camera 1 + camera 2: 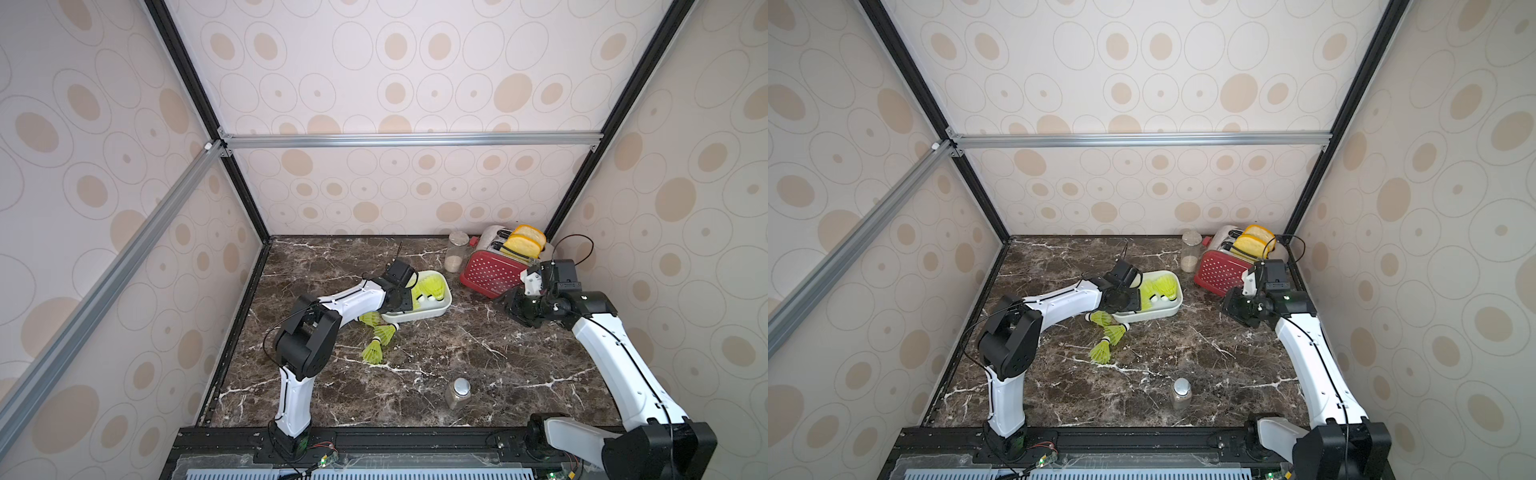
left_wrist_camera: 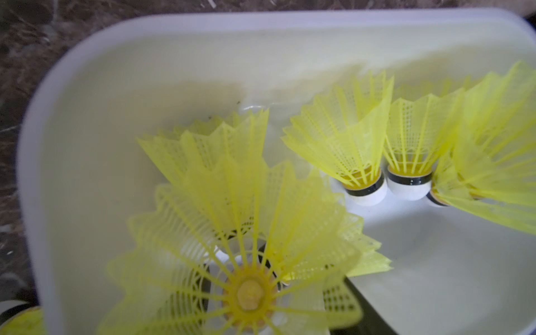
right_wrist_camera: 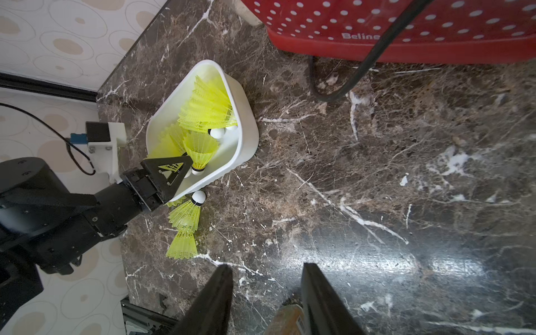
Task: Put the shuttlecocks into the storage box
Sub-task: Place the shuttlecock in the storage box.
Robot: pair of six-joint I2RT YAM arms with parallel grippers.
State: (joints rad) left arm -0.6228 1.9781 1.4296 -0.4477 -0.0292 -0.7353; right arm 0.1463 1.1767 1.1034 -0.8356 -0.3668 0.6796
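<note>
The white storage box (image 1: 436,312) sits mid-table and holds several yellow-green shuttlecocks (image 1: 430,286). My left gripper (image 1: 401,300) hangs over the box's left end. In the left wrist view one shuttlecock (image 2: 249,293) is blurred right in front of the camera, skirt toward it. The dark fingers (image 2: 362,307) stand clear of its cork, so the jaws are open. Three more shuttlecocks (image 1: 384,332) lie on the marble by the box's near left corner, seen also in the right wrist view (image 3: 185,216). My right gripper (image 3: 266,275) is open and empty, off to the right near the toaster.
A red dotted toaster (image 1: 494,270) with toast slices stands at the back right, with a glass jar (image 1: 457,251) beside it. A small silver-lidded jar (image 1: 457,392) stands near the front. A black cable (image 3: 333,95) loops on the marble by the toaster.
</note>
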